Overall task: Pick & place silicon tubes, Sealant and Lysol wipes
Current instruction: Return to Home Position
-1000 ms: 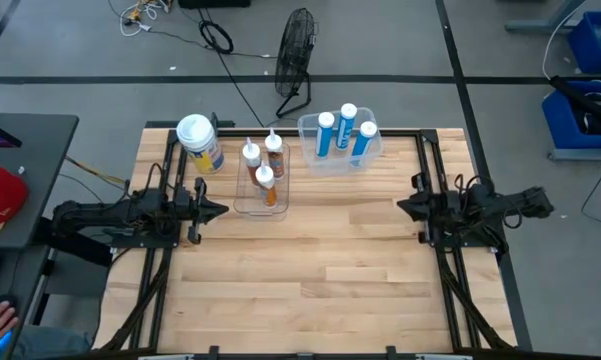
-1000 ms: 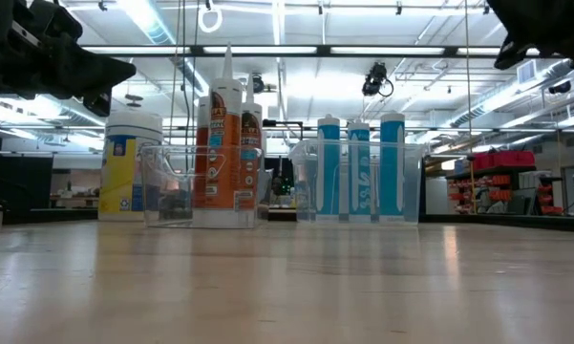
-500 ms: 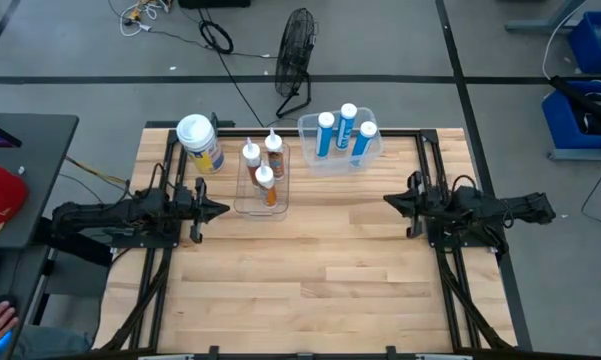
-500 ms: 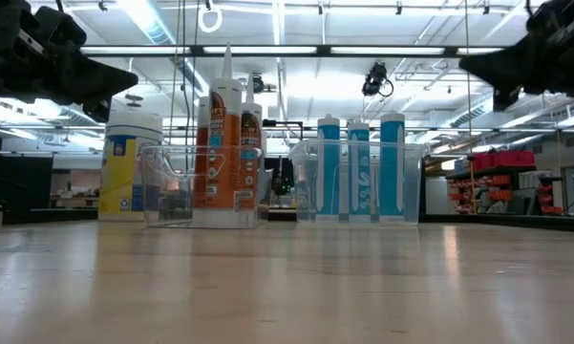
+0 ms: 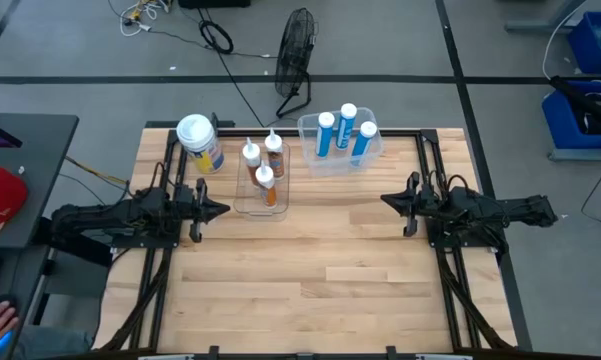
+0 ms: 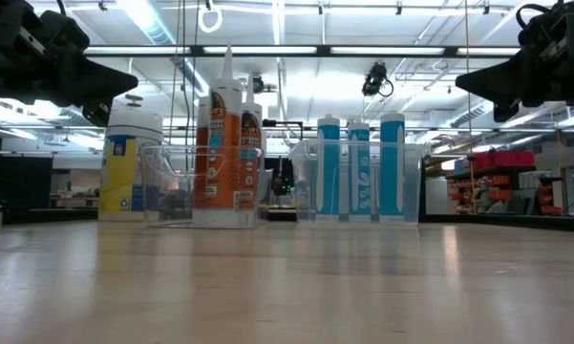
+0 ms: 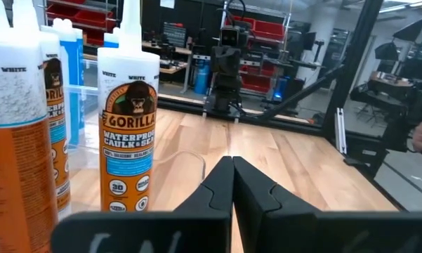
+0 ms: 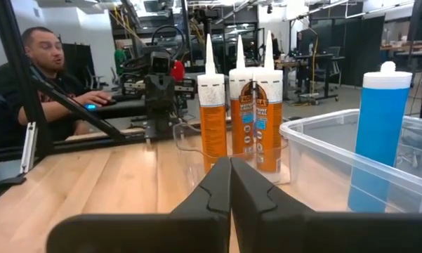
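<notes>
The Lysol wipes canister [image 5: 200, 143], white-lidded with a yellow-and-blue label, stands upright on the table at the far left. Three orange nozzle-tipped sealant tubes [image 5: 263, 168] stand in a clear narrow bin [image 5: 261, 182]. Three slim blue silicone tubes [image 5: 344, 132] stand in a clear tub [image 5: 339, 143]. My left gripper [image 5: 223, 209] is shut and empty, just left of the narrow bin. My right gripper [image 5: 386, 199] is shut and empty, to the near right of the tub. Both hover above the table.
A black frame [image 5: 420, 150] runs along the table's far and side edges. A fan [image 5: 296, 50] stands on the floor beyond the far edge. A person sits at a desk [image 8: 49, 63] past the table's left side. Bare wood [image 5: 310, 270] fills the near half.
My right gripper has moved toward the table's left edge and a little lower, staying shut. My left gripper has kept still.
</notes>
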Robot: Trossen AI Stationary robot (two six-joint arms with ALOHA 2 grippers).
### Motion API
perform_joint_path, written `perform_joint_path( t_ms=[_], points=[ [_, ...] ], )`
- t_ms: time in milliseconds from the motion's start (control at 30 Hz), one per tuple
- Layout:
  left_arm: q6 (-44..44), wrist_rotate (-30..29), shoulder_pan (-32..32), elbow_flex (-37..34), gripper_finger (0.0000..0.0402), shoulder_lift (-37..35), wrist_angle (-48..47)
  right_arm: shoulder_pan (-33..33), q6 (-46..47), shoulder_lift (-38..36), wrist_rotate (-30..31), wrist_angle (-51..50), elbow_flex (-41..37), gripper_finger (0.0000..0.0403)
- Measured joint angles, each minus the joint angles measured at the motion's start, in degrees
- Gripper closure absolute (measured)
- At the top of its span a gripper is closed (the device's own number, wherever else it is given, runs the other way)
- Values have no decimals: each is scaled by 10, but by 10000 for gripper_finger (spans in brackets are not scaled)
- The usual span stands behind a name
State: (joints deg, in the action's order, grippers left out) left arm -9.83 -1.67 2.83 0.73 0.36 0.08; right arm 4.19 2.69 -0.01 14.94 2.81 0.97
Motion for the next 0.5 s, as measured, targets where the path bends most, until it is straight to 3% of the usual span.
perform_joint_path(
  t_ms=[500],
  points=[
    [0,0,0,0,393,0,1,0,-1,0,-6,-1,0,396]
  ],
)
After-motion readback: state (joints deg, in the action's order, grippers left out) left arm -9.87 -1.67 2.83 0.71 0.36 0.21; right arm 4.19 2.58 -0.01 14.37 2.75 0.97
